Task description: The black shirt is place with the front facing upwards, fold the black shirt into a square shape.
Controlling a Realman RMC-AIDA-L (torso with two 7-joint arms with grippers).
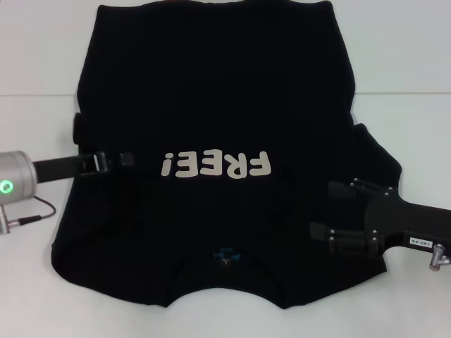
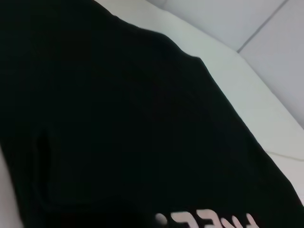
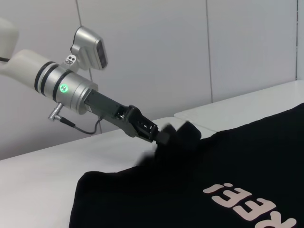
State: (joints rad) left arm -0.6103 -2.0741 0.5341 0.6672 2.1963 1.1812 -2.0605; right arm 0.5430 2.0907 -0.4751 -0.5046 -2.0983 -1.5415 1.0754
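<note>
White table (image 1: 28,282), one black shirt (image 1: 211,91), two claws: left claw (image 1: 130,159), right claw (image 1: 330,210)

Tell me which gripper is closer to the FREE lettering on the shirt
Left. The left gripper sits on the black shirt just beside the "!" end of the FREE! lettering. The right gripper is over the shirt's other side, farther from the lettering.

Even, diffuse overhead brightness, faint shadows, left wrist view soft and underexposed across the black shirt (image 2: 118,128).
</note>
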